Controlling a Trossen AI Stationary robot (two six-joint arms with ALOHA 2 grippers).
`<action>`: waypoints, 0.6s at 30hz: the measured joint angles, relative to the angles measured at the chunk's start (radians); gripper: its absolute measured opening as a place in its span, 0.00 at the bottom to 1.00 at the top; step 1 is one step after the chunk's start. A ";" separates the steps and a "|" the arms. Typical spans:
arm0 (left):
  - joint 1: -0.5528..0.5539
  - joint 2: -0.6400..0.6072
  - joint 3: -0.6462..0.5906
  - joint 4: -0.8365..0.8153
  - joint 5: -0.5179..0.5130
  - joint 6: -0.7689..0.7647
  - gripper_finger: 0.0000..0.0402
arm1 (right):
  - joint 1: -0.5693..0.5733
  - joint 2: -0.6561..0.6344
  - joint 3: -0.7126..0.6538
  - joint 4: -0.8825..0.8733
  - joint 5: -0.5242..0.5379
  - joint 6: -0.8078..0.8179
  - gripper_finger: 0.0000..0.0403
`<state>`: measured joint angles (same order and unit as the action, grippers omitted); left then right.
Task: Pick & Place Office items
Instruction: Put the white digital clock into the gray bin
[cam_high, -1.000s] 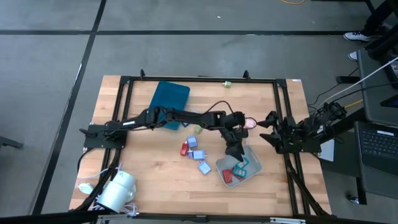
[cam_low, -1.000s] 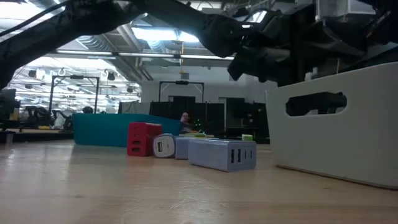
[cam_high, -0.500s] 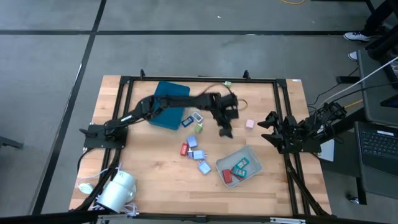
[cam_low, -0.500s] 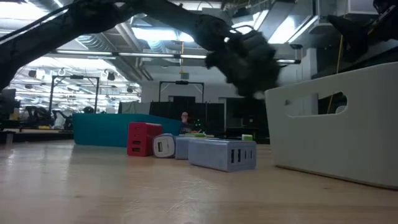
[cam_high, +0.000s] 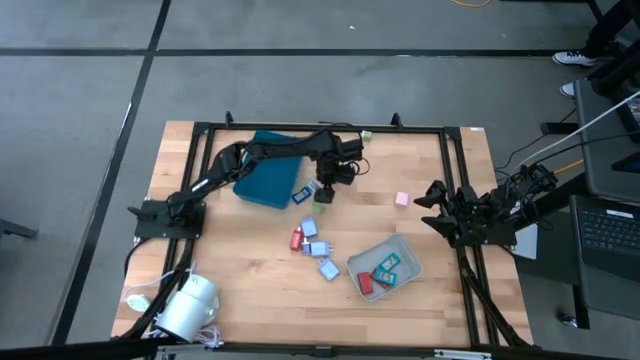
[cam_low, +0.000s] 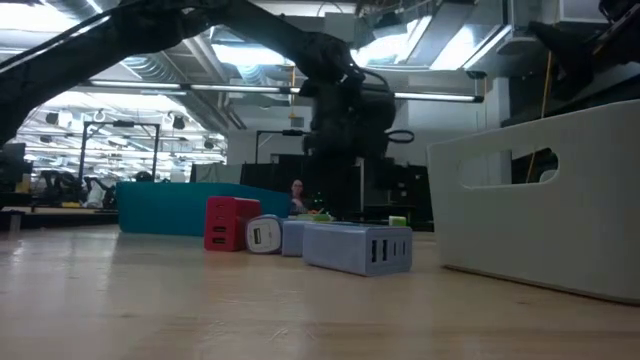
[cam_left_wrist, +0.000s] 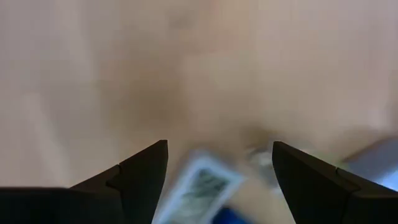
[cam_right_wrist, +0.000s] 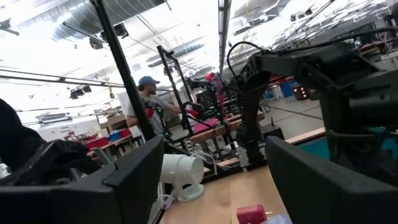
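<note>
Overhead, the office items lie in three groups on the wooden table (cam_high: 240, 270): a red block (cam_high: 297, 239) and several light-blue blocks (cam_high: 318, 249) at the frame's centre, red and teal pieces (cam_high: 381, 276) inside the pale grey tray (cam_high: 404, 249) at lower right, and a lone pink block (cam_high: 401, 199) right of centre. A white-and-blue piece (cam_high: 306, 189) and a green one (cam_high: 321, 195) sit just beside the dark teal tray (cam_high: 268, 170) in the upper middle. Above those two, the left gripper (cam_high: 325, 188) hangs with its arm stretched in from the left edge across the teal tray; its wrist view shows the fingers (cam_left_wrist: 144, 177) spread wide and empty over a blurred pale item. The right gripper (cam_high: 432, 207) waits at the table's right edge, jaws wide apart, holding nothing.
</note>
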<state>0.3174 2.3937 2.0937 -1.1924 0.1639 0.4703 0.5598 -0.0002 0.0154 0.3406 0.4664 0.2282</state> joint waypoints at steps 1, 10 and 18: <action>0.002 0.000 -0.004 -0.002 -0.030 0.020 0.70 | 0.000 0.000 0.000 0.000 -0.009 0.005 0.71; 0.040 -0.001 -0.007 -0.031 -0.088 0.078 0.68 | 0.000 0.000 0.000 -0.009 -0.015 0.026 0.71; 0.036 -0.001 -0.059 -0.039 -0.022 0.067 0.63 | 0.000 0.000 0.000 -0.012 -0.034 0.032 0.71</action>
<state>0.3535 2.3924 2.0350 -1.2316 0.1417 0.5370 0.5602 -0.0002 0.0154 0.3287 0.4326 0.2599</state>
